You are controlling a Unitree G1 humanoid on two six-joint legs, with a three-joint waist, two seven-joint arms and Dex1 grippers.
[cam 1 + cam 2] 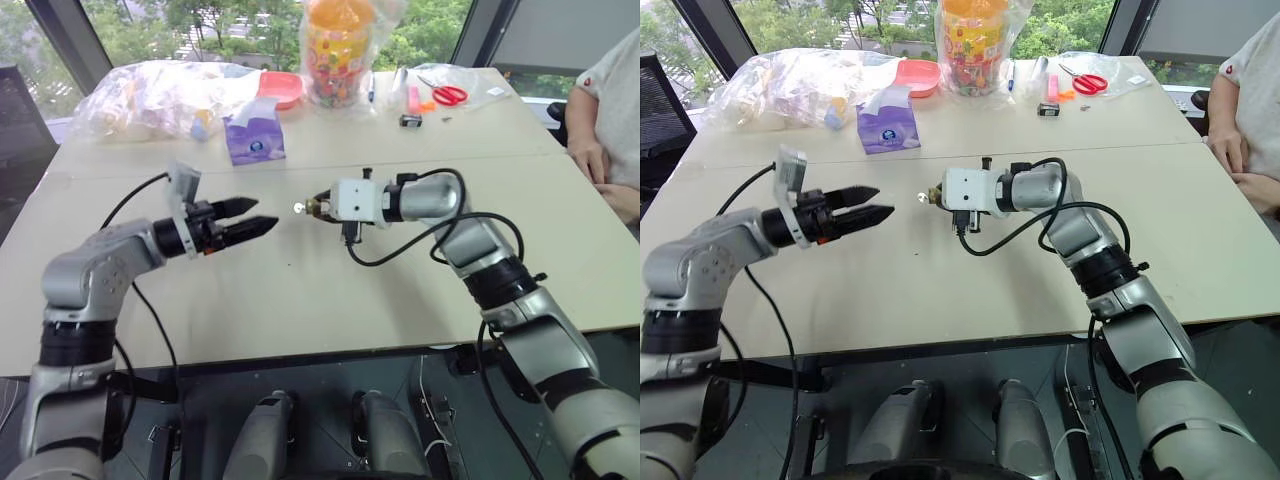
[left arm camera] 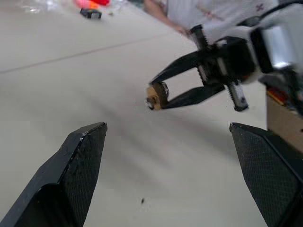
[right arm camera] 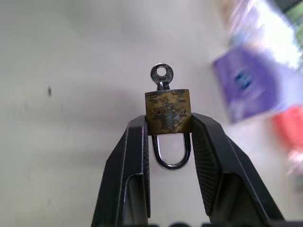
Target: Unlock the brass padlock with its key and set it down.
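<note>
My right gripper (image 3: 168,120) is shut on the brass padlock (image 3: 168,109), its two fingers pinching the sides of the body. The silver shackle loop (image 3: 171,152) sits back between the fingers. The key (image 3: 162,74) is stuck in the padlock's far end, with its round head facing away from the right gripper. In the head views the padlock (image 1: 314,207) hangs above the table (image 1: 300,300), key head (image 1: 298,208) pointing toward my left gripper (image 1: 266,213). That gripper is open, a short gap away, and holds nothing. The left wrist view shows the padlock (image 2: 156,94) ahead of its fingertips (image 2: 85,146).
At the far side of the table lie a purple tissue pack (image 1: 254,135), clear plastic bags (image 1: 160,95), a red bowl (image 1: 282,88), a bagged jar of colourful sweets (image 1: 340,50) and red scissors (image 1: 450,95). A person (image 1: 612,110) sits at the right edge, hand on the table.
</note>
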